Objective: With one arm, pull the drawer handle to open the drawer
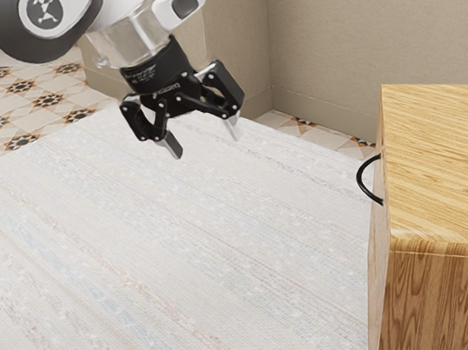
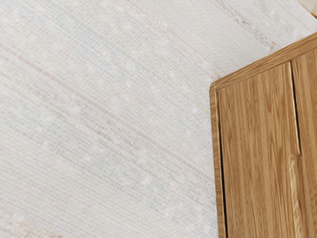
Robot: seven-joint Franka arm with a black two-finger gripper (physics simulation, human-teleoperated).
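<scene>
Approach step: gripper, jaws apart, at upper left over the tabletop, well apart from the black drawer handle (centre right, on the wooden cabinet, drawer apparently shut); next, reach across and enclose it.

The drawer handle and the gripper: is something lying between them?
No. In the exterior view the stretch is bare: pale woven rug runs from the open gripper to the black handle on the wooden cabinet.
</scene>
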